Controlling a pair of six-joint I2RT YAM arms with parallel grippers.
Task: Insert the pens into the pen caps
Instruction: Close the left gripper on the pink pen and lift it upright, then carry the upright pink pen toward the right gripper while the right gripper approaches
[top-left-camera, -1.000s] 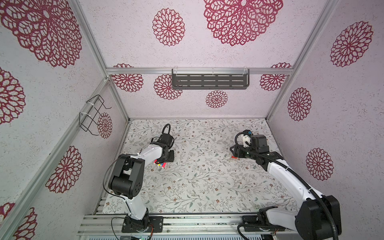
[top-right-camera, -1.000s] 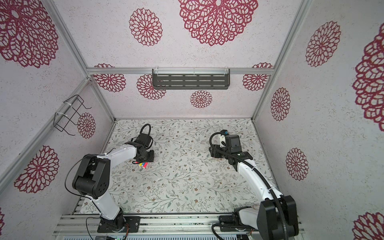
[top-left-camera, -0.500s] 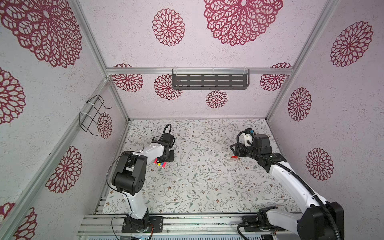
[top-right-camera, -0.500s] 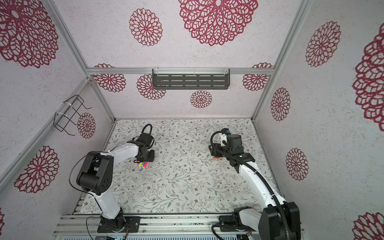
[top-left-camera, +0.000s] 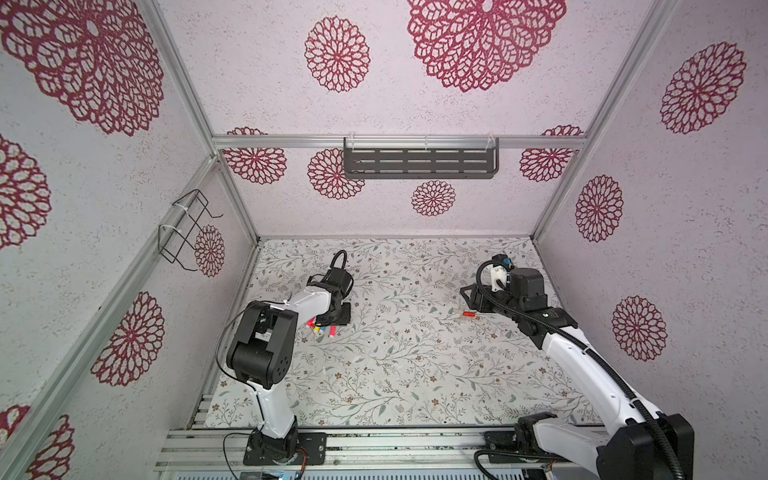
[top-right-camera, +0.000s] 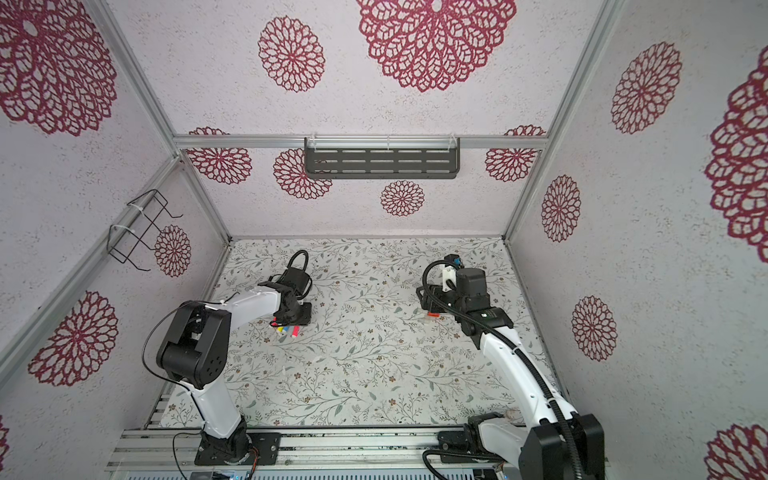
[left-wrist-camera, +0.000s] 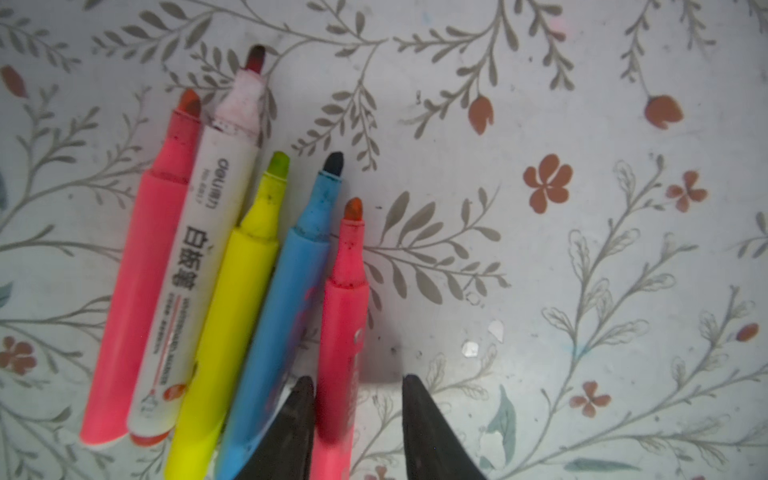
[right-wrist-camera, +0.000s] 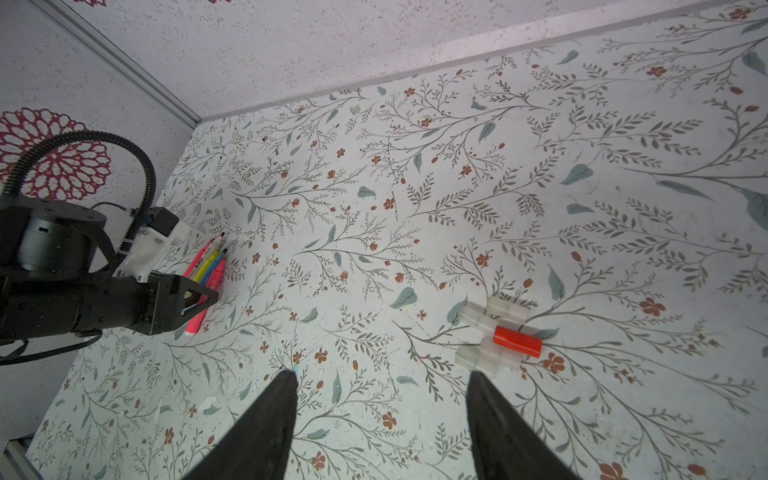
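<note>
Pens (left-wrist-camera: 232, 291) fanned together, coral pen (left-wrist-camera: 345, 316) between left fingers (left-wrist-camera: 297, 419); blue pen (left-wrist-camera: 291, 291) alongside

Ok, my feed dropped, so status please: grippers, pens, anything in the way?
Left gripper open, straddling the end pink pen. Right gripper open, empty, near the pen caps. All five pens uncapped, lying together. Nothing blocking.

The floral table (top-left-camera: 395, 374) bears five uncapped pens (top-left-camera: 322, 330) and, well apart, clustered caps (top-left-camera: 465, 316).
</note>
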